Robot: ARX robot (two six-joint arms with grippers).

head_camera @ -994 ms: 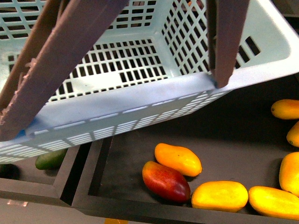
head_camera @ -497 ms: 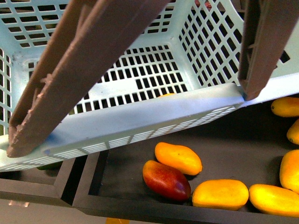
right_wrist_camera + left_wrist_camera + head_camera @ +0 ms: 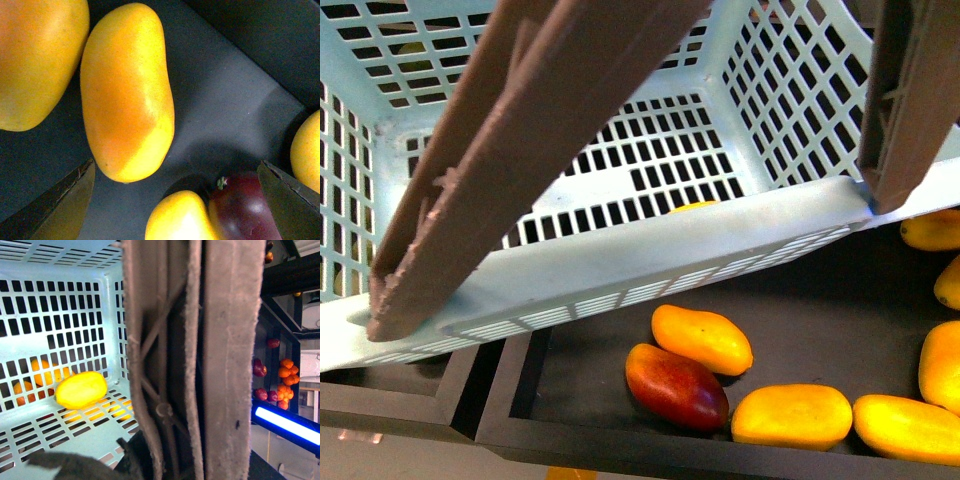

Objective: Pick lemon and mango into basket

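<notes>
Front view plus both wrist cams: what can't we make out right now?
Left claw: left wrist view, only a dark blur beside the basket's brown handles; grip unreadable.
Lemon: front view, just a sliver above the basket's near rim.
Rightmost mangoes: front view, cut off by the edge.
Right claw: right wrist view, only tips at the corners.

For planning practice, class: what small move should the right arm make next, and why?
Probably lower the right gripper onto the mango and close: its fingers are open, the mango lies in the tray, and the lemon already sits in the basket.
</notes>
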